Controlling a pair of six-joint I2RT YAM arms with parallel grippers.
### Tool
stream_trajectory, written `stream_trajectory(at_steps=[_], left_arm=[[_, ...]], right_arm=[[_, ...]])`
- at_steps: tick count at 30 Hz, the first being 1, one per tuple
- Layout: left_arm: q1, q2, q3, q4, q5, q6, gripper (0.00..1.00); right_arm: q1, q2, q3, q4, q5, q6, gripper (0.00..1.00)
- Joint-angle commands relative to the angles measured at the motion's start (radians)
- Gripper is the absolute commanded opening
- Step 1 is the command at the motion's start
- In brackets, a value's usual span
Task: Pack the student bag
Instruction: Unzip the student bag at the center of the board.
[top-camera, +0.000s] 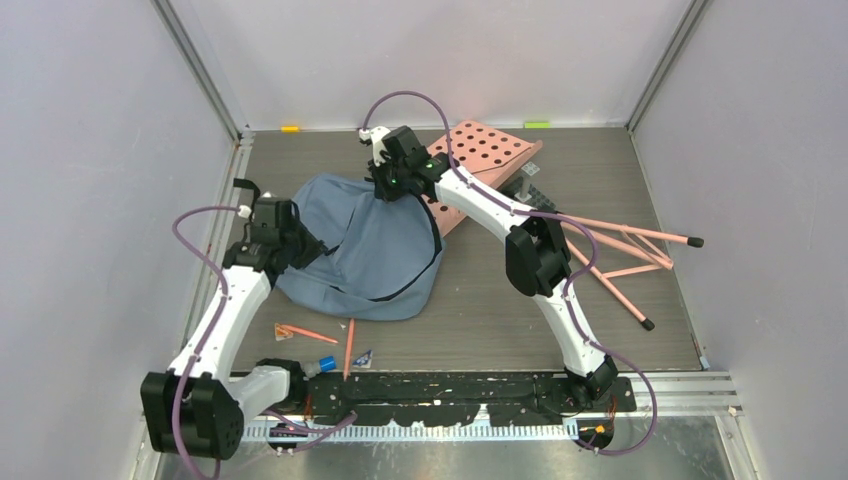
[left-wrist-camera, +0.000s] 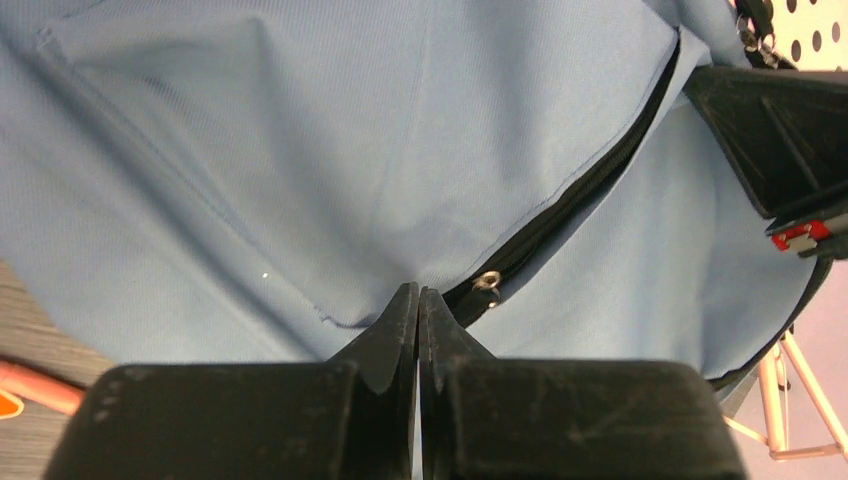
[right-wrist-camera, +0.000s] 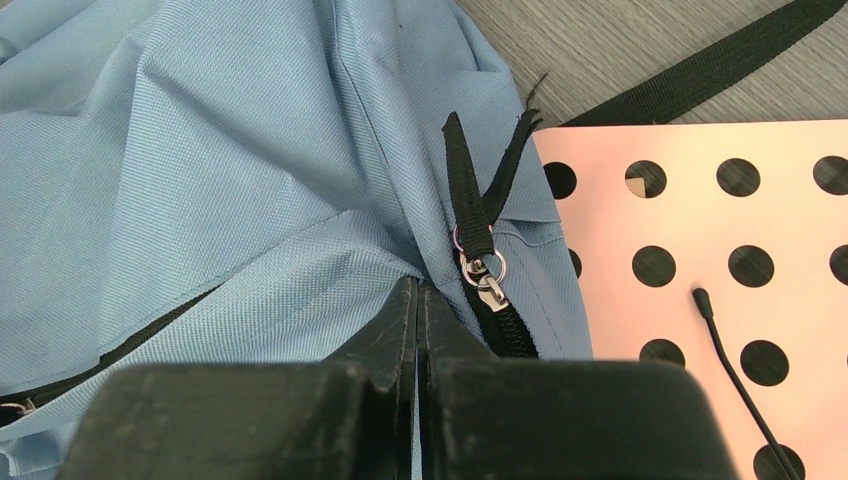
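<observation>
Early days by the look of it: the student bag (top-camera: 370, 250) slumps with the pink perforated board (top-camera: 490, 150) against its far-right corner, the left gripper (left-wrist-camera: 418, 292) pinches shut on its zipper pull's black tab, the right gripper (right-wrist-camera: 418, 285) on fabric beside the zipper (left-wrist-camera: 590, 185), and the pencils (top-camera: 349, 347) just off its near edge lie unpacked.

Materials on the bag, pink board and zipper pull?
bag: woven fabric, matte blue; fine weave and soft folds show.
board: rigid sheet, smooth satin pink, clean round holes; painted metal or plastic, unclear.
zipper pull: shiny silver metal ring, black webbing tab.
</observation>
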Motion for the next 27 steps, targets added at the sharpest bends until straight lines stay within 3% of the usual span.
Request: stream_trajectory(at_steps=[1,22,27], left_arm=[[0.007,-0.087,-0.068,-0.031,0.001,-0.014,0.0],[0.007,-0.211,-0.209,-0.153,-0.141,0.039,0.0],[0.007,-0.241,-0.252,-0.158,-0.121,0.049,0.0]], right_arm=[[-0.008,-0.075,-0.013,0.08,0.068,0.001,0.01],[-0.008,-0.08,-0.018,0.09,0.139,0.001,0.0],[-0.008,-0.082,-0.018,0.093,0.173,0.001,0.0]])
